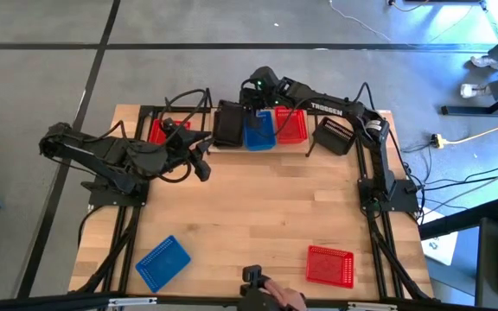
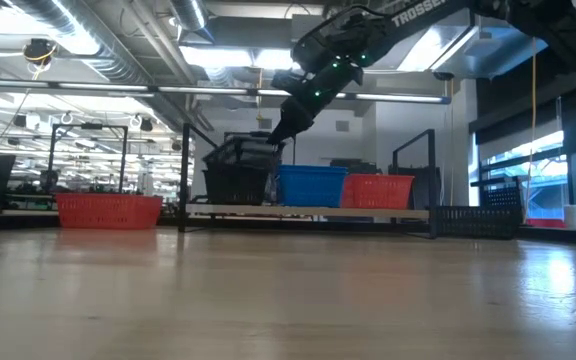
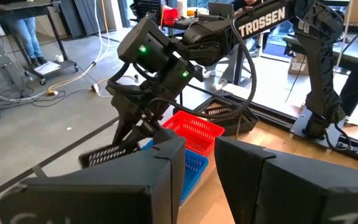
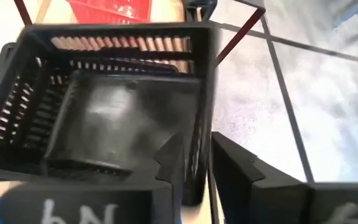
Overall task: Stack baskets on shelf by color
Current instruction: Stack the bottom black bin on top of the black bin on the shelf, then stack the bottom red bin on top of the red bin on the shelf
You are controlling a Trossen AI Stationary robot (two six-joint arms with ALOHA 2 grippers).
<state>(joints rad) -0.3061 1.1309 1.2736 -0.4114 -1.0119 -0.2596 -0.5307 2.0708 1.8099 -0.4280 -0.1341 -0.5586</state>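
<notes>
The shelf (image 1: pixel 266 147) stands at the table's far edge. On it, left to right, are a black basket (image 1: pixel 228 123), a blue basket (image 1: pixel 259 130) and a red basket (image 1: pixel 290 125). In the low view a second black basket (image 2: pixel 238 168) is tilted over the first at the shelf's left end (image 2: pixel 208 211). My right gripper (image 1: pixel 251 102) reaches in from the right and is shut on this black basket (image 4: pixel 104 118). My left gripper (image 1: pixel 202 166) hovers open over the table in front of the shelf's left end, touching nothing. My right gripper holds the black basket by its side wall (image 4: pixel 201 118), near the rim. One finger (image 4: pixel 176 155) is inside the basket and the other (image 4: pixel 235 165) outside. The fingers slant down from above on the far-right side. The basket is tilted, its bottom over the black basket that stands on the shelf.
A red basket (image 1: pixel 164 131) sits on the table left of the shelf, and a black basket (image 1: pixel 335 134) right of it. A blue basket (image 1: pixel 162 262) lies near-left and a red one (image 1: pixel 329 265) near-right. A person's hand (image 1: pixel 285 299) shows at the near edge.
</notes>
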